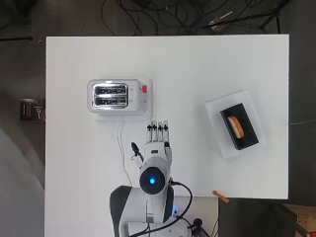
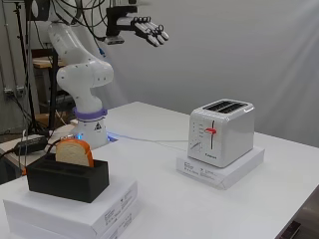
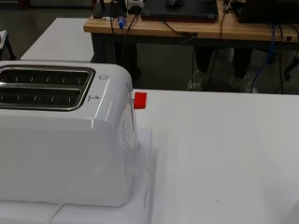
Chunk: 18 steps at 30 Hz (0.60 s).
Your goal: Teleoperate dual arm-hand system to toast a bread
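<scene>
Smooth white table (image 1: 74,163), flat and wide. Hand (image 2: 149,29) high up, fingers straight, holding nothing. Boxy shiny toaster (image 1: 117,96) just ahead, two slots on top, red lever (image 2: 211,131). Bread (image 2: 74,152) well off to the side, upright in a black holder (image 2: 67,180).

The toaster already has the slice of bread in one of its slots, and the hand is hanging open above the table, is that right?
Not quite. The toaster's slots are both empty, as the overhead view shows. The slice of bread stands in the black holder on a white box, apart from the toaster. The rest holds: the hand hangs open above the table.
</scene>
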### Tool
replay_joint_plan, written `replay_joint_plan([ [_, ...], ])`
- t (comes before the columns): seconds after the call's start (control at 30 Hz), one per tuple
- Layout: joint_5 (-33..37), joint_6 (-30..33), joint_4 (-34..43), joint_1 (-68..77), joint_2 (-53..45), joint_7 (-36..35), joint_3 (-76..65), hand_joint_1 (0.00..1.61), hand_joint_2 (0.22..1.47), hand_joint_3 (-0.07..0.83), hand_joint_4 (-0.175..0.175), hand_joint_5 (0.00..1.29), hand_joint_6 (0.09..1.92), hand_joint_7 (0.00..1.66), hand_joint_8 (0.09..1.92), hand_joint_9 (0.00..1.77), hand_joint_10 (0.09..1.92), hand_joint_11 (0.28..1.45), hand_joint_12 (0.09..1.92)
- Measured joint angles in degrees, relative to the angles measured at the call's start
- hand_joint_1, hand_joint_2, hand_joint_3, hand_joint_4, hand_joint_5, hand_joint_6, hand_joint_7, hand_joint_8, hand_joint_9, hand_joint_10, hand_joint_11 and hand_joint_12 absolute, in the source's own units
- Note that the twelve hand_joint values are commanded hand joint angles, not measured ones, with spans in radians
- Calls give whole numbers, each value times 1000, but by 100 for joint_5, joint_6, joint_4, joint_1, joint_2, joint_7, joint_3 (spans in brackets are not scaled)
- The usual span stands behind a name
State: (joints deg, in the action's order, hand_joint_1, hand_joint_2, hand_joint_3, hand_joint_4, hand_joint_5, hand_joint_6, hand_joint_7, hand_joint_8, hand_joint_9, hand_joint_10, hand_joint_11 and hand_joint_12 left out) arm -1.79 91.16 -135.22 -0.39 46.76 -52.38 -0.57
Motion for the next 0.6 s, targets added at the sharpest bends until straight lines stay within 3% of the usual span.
replay_joint_plan([
  [0.2, -349, 76, 5, -89, 857, -66, -192, 149, 1160, 12, -93, 346, 87, 521, 87, 617, 87, 503, 87],
  [0.4, -789, -289, 519, -301, 37, 102, -828, 135, 1184, 11, -118, 314, 87, 500, 87, 595, 87, 476, 87],
  [0.5, -1072, -483, 888, -395, -572, 182, -1266, 134, 1179, 5, -108, 342, 87, 476, 87, 572, 87, 464, 87],
  [0.6, -1196, -600, 1296, -432, -1206, 274, -1542, 95, 1164, -2, -50, 366, 87, 434, 87, 554, 87, 469, 87],
])
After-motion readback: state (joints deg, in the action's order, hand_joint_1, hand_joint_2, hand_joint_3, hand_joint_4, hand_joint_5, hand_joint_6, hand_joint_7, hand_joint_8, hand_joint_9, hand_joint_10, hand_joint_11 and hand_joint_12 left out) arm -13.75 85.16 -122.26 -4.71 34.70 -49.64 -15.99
